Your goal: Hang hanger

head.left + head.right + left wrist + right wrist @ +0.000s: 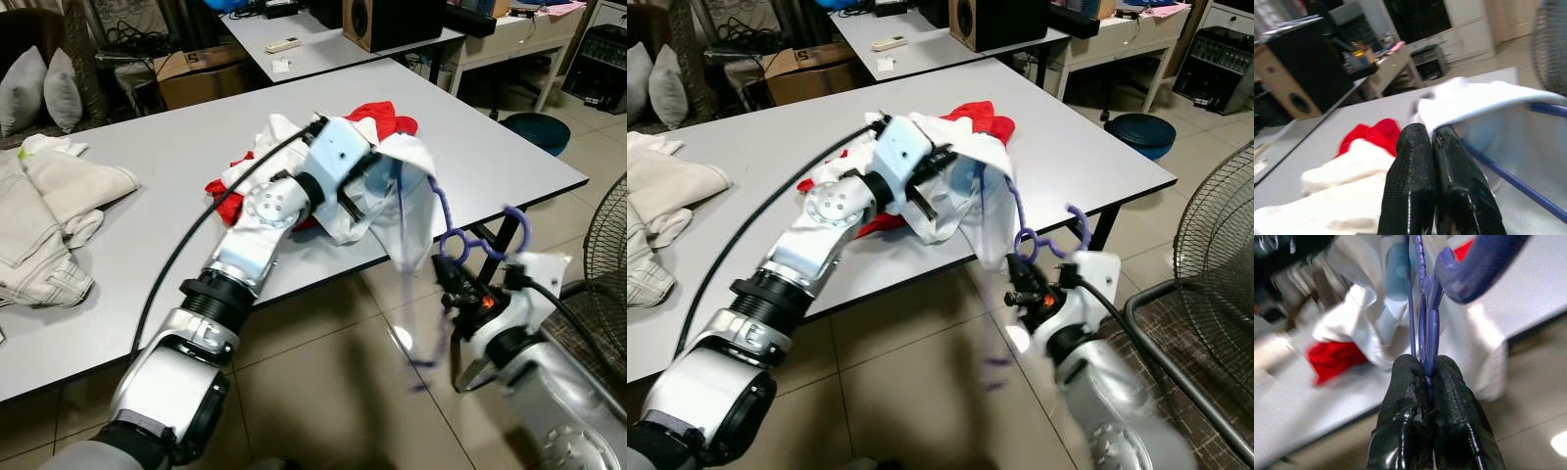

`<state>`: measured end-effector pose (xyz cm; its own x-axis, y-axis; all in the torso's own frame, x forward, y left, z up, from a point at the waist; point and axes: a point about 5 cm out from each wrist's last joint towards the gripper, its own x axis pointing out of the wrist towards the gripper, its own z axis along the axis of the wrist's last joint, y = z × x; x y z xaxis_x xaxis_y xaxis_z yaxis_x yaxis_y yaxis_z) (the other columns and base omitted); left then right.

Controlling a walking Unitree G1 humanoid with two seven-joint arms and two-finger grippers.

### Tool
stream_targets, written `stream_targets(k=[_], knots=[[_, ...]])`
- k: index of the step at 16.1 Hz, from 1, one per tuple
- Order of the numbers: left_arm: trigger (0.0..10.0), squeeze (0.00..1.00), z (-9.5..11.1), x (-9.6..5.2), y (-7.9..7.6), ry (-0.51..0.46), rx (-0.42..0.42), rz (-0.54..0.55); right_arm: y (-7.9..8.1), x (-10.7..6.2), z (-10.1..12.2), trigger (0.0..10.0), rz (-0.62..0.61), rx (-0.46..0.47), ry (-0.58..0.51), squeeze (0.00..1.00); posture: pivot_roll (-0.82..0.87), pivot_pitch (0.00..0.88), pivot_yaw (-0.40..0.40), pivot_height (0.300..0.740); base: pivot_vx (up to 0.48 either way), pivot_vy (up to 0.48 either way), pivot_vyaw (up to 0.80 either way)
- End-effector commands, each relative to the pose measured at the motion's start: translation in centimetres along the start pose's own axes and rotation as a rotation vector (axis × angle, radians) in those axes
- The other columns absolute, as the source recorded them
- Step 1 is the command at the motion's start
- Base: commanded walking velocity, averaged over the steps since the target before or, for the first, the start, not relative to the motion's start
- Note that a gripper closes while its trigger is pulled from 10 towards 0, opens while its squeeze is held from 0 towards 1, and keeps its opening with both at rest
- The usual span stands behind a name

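In the centre of the head views, the left end effector (pixel 1431 147) is pinched closed on the edge of a white cloth garment (pixel 411 220) draped over the front edge of the grey bench (pixel 147 235). At lower right, the right end effector (pixel 1425 374) is clamped on the neck of a purple plastic hanger (pixel 480 240) threaded into that garment. A red cloth (pixel 387 116) lies behind.

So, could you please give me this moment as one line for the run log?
left gripper: shut on white cloth garment | right gripper: shut on purple plastic hanger | hanger inside garment, past grey table edge
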<state>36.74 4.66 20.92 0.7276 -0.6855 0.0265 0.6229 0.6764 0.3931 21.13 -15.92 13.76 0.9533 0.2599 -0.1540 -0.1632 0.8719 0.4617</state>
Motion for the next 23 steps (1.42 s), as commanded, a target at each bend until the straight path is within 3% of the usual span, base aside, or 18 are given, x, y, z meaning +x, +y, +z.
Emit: stream_targets(k=[1, 6, 9, 12, 14, 16, 20, 21, 23], knots=[[0.0, 0.00, 0.0, -0.6, 1.2, -0.004, 0.012, 0.058, -0.2, -0.2, 0.2, 10.0, -0.036, 0.063, -0.019, 0.00, -0.17, 0.000, 0.118, 0.740, 0.000, 0.000, 0.00], [0.0, 0.00, -0.8, -1.2, 2.2, 0.038, 0.027, 0.133, 0.0, 0.0, 0.8, 10.0, -0.091, 0.180, -0.086, 0.00, -0.17, 0.000, 0.126, 0.740, 0.000, 0.000, 0.00], [0.0, 0.00, -2.6, -2.2, 3.9, 0.125, 0.014, 0.269, -0.4, -0.1, 1.6, 10.0, -0.148, 0.251, -0.162, 0.00, -0.17, 0.000, 0.116, 0.740, 0.000, 0.000, 0.00], [0.0, 0.00, -4.3, -3.6, 6.2, 0.218, -0.052, 0.455, 0.1, 0.0, 1.1, 10.0, -0.112, 0.234, -0.110, 0.00, -0.16, 0.000, 0.105, 0.740, 0.000, 0.000, 0.00], [0.0, 0.00, -5.4, -4.1, 6.5, 0.280, -0.047, 0.464, 0.1, 0.2, 1.3, 10.0, -0.113, 0.229, -0.106, 0.00, -0.16, 0.000, 0.098, 0.740, 0.000, 0.000, 0.00], [0.0, 0.00, -5.5, -4.0, 5.9, 0.273, -0.064, 0.424, 0.2, 0.6, 1.7, 10.0, -0.109, 0.198, -0.113, 0.00, -0.16, 0.000, 0.093, 0.740, 0.000, 0.000, 0.00], [0.0, 0.00, -8.6, -6.0, 6.9, 0.423, -0.071, 0.578, 0.1, 0.6, 2.3, 10.0, -0.120, 0.204, -0.131, 0.00, -0.16, 0.000, 0.094, 0.740, 0.000, 0.000, 0.00], [0.0, 0.00, -8.7, -6.1, 7.0, 0.427, -0.078, 0.576, 0.1, 0.6, 2.4, 10.0, -0.121, 0.208, -0.132, 0.00, -0.16, 0.000, 0.094, 0.740, 0.000, 0.000, 0.00], [0.0, 0.00, -7.2, -4.8, 5.7, 0.310, -0.100, 0.427, 0.1, 0.7, 2.2, 10.0, -0.119, 0.179, -0.100, 0.00, -0.16, 0.000, 0.093, 0.740, 0.000, 0.000, 0.00]])
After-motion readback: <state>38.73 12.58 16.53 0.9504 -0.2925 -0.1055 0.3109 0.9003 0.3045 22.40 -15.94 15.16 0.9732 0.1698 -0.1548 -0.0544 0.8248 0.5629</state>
